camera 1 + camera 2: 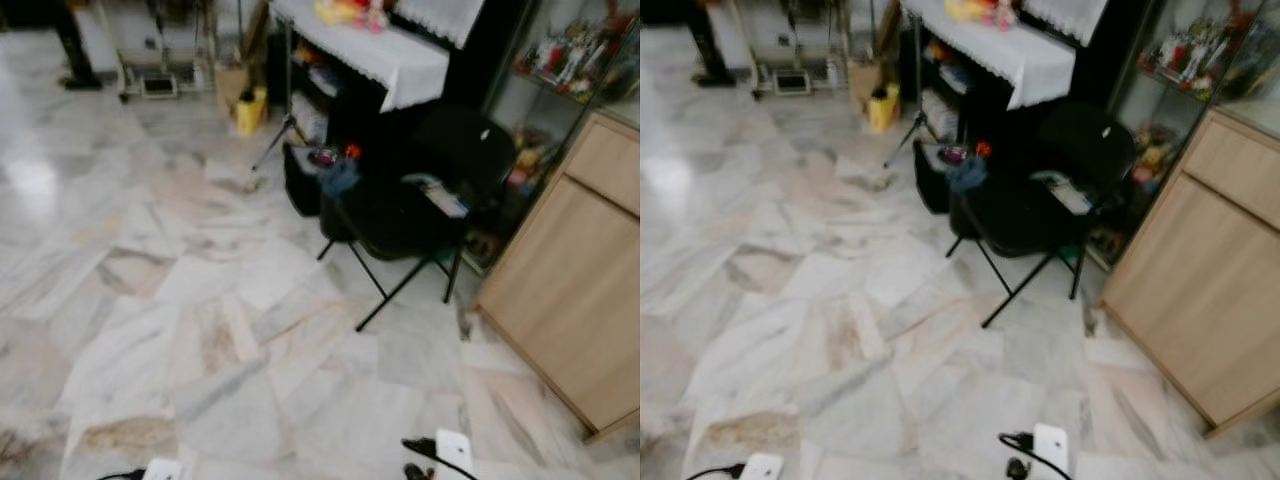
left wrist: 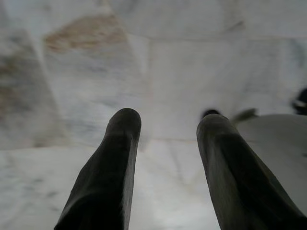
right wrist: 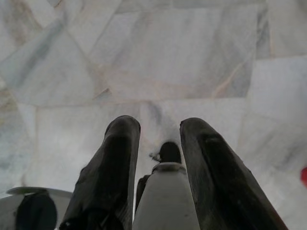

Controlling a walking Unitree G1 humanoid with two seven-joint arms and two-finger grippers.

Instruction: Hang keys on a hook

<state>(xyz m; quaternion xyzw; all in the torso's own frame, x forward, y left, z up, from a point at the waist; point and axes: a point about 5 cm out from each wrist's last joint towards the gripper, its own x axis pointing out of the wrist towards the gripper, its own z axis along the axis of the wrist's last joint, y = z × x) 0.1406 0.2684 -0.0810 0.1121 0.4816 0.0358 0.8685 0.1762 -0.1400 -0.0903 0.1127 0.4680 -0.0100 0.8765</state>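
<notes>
The floor (image 1: pixel 200 330) is polished, glossy marble in grey-white slabs with brown veining, the cabinet (image 1: pixel 575 290) is matt light wood, the tablecloth (image 1: pixel 385 50) is white lace-edged cloth, and the folding chair (image 1: pixel 400 220) has thin black metal legs.

My body, as catalogued: left gripper (image 2: pixel 168 129) with two long, rounded matte-black fingers; right gripper (image 3: pixel 158 134) with two matching black fingers; white rounded housings with thin black cables (image 1: pixel 1025 452) at my lower front.
</notes>
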